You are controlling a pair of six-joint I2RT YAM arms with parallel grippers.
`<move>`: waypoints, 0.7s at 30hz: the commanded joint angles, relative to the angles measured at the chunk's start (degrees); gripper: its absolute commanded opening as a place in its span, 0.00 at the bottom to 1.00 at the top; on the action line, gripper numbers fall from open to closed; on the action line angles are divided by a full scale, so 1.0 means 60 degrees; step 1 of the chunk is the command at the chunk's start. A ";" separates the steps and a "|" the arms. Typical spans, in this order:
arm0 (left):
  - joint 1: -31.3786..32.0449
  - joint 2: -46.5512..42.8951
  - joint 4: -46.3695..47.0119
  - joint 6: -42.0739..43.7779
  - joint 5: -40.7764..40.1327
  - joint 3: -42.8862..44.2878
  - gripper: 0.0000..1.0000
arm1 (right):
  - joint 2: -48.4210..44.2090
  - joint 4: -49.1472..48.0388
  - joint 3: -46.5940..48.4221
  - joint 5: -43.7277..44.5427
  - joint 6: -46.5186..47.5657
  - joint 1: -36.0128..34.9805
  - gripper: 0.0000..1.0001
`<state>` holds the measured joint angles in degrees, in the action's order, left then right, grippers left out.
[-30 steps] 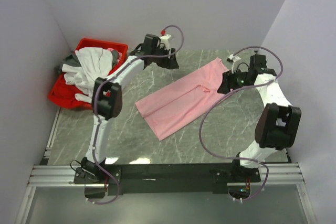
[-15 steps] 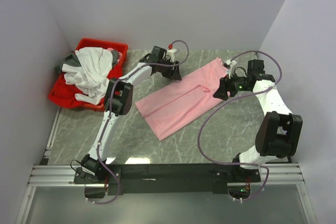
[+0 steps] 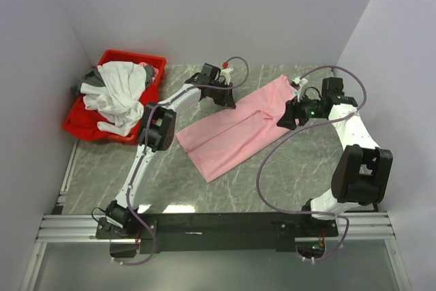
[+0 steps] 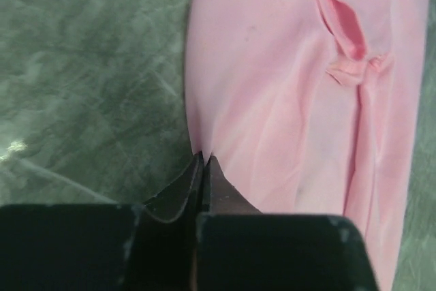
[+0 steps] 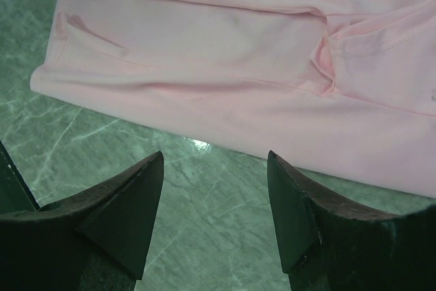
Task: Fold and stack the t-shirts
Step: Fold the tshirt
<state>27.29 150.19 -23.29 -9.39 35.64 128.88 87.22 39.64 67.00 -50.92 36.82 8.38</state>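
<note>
A light pink t-shirt (image 3: pixel 235 129) lies folded into a long strip, running diagonally across the marble table (image 3: pixel 102 168). My left gripper (image 3: pixel 230 102) is at the strip's far long edge. In the left wrist view it (image 4: pixel 204 158) is shut, its tips pinching the edge of the pink cloth (image 4: pixel 272 100). My right gripper (image 3: pixel 283 121) hovers at the shirt's right end. In the right wrist view it (image 5: pixel 214 161) stands open over bare table, just short of the shirt's hem (image 5: pixel 238 52). More t-shirts, white (image 3: pixel 116 93) and dark grey (image 3: pixel 85 78), are heaped in the bin.
The red plastic bin (image 3: pixel 133 56) stands at the back left, partly off the table's edge. Grey walls close in the left, back and right. The right arm's cable (image 3: pixel 262 168) loops over the table in front of the shirt.
My left arm has reached rightward to the pink shirt's far edge and its jaws have shut there. The right gripper shifted slightly, then stayed still and open.
</note>
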 commanded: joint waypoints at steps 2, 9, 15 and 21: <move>-0.0358 -0.0215 0.0379 -0.0967 -0.0944 -0.0136 0.00 | -0.0328 0.0043 0.0039 -0.0215 -0.0028 0.0053 0.69; -0.1105 -0.1329 0.0673 -0.1863 -0.1676 -0.1992 0.01 | -0.0108 0.0908 0.0113 -0.0113 0.1010 -0.0327 0.69; -0.1369 -0.2865 0.1039 -0.2447 -0.2044 -0.4484 0.01 | -0.0210 0.1333 0.0010 0.0545 0.2413 -0.1922 0.70; -0.1369 -0.4839 0.1157 -0.2932 -0.2772 -0.5890 0.34 | -0.1001 0.0090 -0.1497 0.2458 0.4976 -0.5487 0.79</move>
<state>18.22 130.61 -16.67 -24.51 23.92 97.47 85.06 42.78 61.60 -44.07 55.31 -14.76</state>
